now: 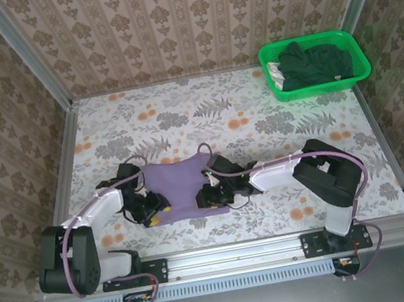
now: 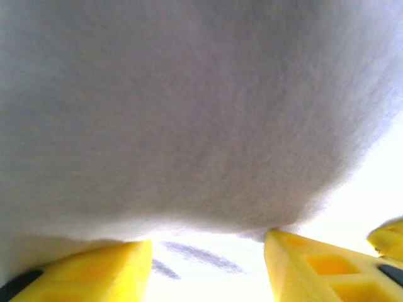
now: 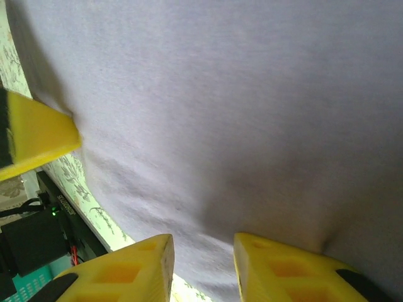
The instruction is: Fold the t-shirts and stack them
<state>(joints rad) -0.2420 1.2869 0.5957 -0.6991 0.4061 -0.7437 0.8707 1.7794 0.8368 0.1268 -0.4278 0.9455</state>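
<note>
The lavender t-shirt (image 1: 180, 179) lies spread on the flowered table in front of the arm bases, and both grippers rest at its near hem. My left gripper (image 1: 152, 206) is at the shirt's left near corner. In the left wrist view its yellow fingers (image 2: 94, 270) stand well apart, with the cloth (image 2: 189, 113) just beyond the tips and nothing between them. My right gripper (image 1: 211, 194) is at the right near corner. Its fingers (image 3: 289, 270) are parted over the cloth (image 3: 220, 113), which lies flat under the gap. Dark green t-shirts (image 1: 315, 62) are bunched in the basket.
The bright green plastic basket (image 1: 357, 55) stands at the table's far right corner. Patterned walls close off the left, back and right sides. A metal rail (image 1: 234, 252) runs along the near edge. The other gripper's yellow finger (image 3: 38, 132) shows close by in the right wrist view.
</note>
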